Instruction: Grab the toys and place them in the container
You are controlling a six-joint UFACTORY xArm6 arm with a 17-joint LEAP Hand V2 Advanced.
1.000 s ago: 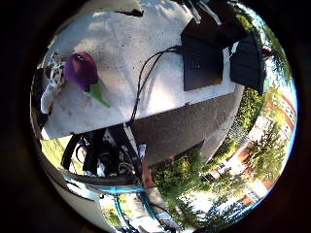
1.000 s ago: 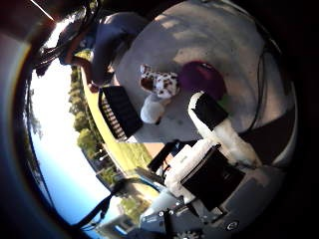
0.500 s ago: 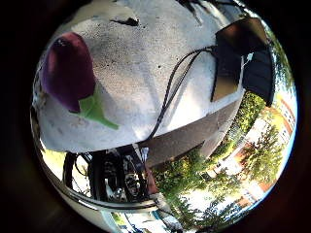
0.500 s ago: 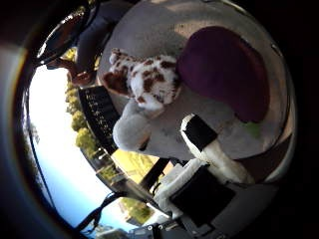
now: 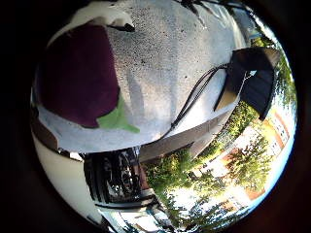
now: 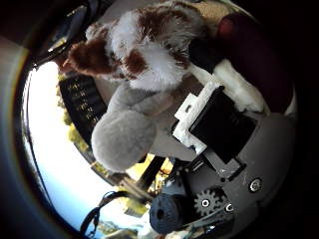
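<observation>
Right thumb side palm view fills up with a plush dog [image 6: 144,55], white with brown patches and a grey rounded limb hanging toward us, so we judge it to be very close to the palm. Part of the hand [image 6: 219,124] reaches in beside it, a white and black finger segment lying near the plush, yet we cannot tell from this whether the fingers are curled about the toy or merely alongside it, so we leave its state unsettled. In the little finger side view we see a purple eggplant toy [image 5: 80,77] with a green leaf lying on the grey speckled counter [image 5: 160,63], also large in the view and so close under the palm; the dog and the eggplant appear to lie just beside each other. A dark slatted object that may be the container [image 5: 255,82] sits at the far edge of the counter, well apart from both toys, though we cannot be sure it is the container. What worries us is that, with two soft toys crowded under the palm, the fingers could close on both or catch only a loose limb or ear of the dog, and such a hold might slip on lifting. A finger could also nudge the eggplant, which looks rounded, and roll it off toward the counter's edge.
</observation>
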